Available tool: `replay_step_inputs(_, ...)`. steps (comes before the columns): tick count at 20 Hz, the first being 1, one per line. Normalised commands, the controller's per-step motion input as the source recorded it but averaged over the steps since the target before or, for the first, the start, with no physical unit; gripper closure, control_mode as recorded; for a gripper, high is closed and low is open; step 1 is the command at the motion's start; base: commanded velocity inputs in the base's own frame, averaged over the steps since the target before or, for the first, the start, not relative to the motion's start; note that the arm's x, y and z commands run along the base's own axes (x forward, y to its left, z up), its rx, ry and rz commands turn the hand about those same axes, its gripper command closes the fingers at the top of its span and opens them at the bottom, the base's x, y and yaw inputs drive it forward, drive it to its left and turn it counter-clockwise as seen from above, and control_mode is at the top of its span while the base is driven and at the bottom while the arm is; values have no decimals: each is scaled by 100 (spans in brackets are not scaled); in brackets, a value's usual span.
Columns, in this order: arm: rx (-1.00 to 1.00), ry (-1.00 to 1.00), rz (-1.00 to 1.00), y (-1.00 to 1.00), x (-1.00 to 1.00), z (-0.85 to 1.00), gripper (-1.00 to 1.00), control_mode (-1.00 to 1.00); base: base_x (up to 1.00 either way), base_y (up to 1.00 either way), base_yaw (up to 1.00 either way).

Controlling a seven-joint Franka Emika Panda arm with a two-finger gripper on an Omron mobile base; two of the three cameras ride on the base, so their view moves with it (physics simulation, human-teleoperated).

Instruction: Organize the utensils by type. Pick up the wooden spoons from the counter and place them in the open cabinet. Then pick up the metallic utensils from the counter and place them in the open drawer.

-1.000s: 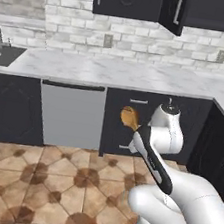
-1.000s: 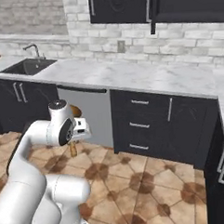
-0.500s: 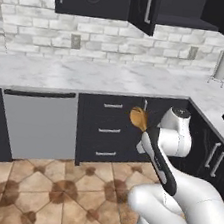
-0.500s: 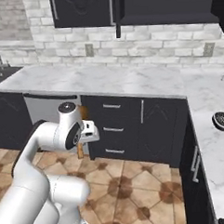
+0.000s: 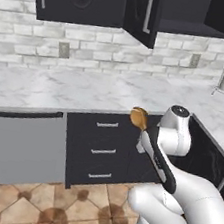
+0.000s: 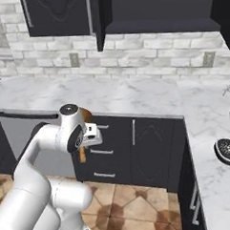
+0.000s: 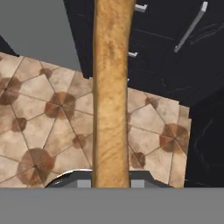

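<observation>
the white arm [image 5: 173,193] is folded low in front of the black base cabinets, its elbow up near the edge of the marble counter [image 5: 61,89] and its hand pointing down at the tiled floor [image 7: 48,118]. the gripper [image 6: 85,149] is clamped on a wooden spoon [image 5: 139,118], held off the counter before the drawers [image 5: 101,150]. the spoon is orange-brown with a grained handle; its oval bowl sticks up beside the arm. above, the wall cabinet [image 6: 154,12] stands open, its door [image 5: 143,15] swung out.
</observation>
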Motion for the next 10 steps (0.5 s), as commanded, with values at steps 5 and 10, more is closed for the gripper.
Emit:
replay_step_inputs(5, 0, 0, 0, 0, 0, 0, 100, 100, 60, -56, -20)
replay_step_inputs(10, 0, 0, 0, 0, 0, 0, 100, 100, 75, -32, -11)
